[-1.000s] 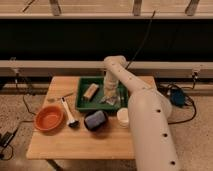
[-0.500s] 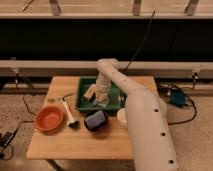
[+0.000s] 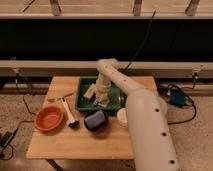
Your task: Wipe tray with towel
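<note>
The green tray (image 3: 82, 100) lies at the back middle of the wooden table. My white arm reaches in from the lower right and bends down into the tray. My gripper (image 3: 101, 99) points down inside the tray, near its front middle. The pale blue-grey towel (image 3: 100, 104) shows as a small rumpled patch right under the gripper, on the tray floor. A tan rectangular block (image 3: 89, 92) lies in the tray just left of the gripper.
An orange bowl (image 3: 49, 118) sits at the table's left front. A brush with a black head (image 3: 70, 115) lies beside it. A dark blue object with a black rim (image 3: 95, 120) and a white round cup (image 3: 122, 116) stand in front of the tray.
My gripper has moved left across the tray, from its right part to the middle, then slightly toward the front edge. The pale cloth under it has moved along with it.
</note>
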Motion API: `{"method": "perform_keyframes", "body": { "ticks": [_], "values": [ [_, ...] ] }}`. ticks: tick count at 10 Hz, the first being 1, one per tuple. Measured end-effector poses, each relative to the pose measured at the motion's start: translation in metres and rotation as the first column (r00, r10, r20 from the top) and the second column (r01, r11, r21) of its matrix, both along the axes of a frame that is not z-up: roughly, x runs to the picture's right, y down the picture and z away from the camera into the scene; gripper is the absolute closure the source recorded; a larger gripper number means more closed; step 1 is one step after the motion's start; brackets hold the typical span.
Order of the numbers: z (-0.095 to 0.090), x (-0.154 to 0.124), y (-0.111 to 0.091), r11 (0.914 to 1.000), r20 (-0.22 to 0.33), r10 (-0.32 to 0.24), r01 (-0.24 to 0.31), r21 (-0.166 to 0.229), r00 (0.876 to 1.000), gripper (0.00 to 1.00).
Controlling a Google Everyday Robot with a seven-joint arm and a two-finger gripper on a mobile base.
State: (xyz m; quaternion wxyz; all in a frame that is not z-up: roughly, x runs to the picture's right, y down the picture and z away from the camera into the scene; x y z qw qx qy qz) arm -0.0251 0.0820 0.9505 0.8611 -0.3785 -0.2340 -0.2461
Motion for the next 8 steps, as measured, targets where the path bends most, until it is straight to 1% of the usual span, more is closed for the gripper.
{"method": "perform_keyframes", "body": {
  "ticks": [1, 2, 3, 4, 6, 8],
  "values": [
    [-0.011, 0.008, 0.004, 1.0000, 0.001, -0.007, 0.007, -0.001, 1.000, 1.00],
    [-0.030, 0.015, 0.011, 0.9999, 0.008, -0.016, 0.016, 0.001, 1.000, 1.00],
    [-0.051, 0.016, 0.015, 0.9996, 0.021, -0.025, 0.024, 0.014, 0.999, 1.00],
    [-0.069, 0.017, 0.014, 0.9990, 0.030, -0.034, 0.033, 0.030, 0.999, 1.00],
    [-0.090, 0.026, 0.009, 0.9978, 0.034, -0.035, 0.033, 0.058, 0.999, 0.97],
    [-0.090, 0.024, 0.008, 0.9976, 0.036, -0.034, 0.032, 0.061, 0.999, 0.97]
  ]
}}
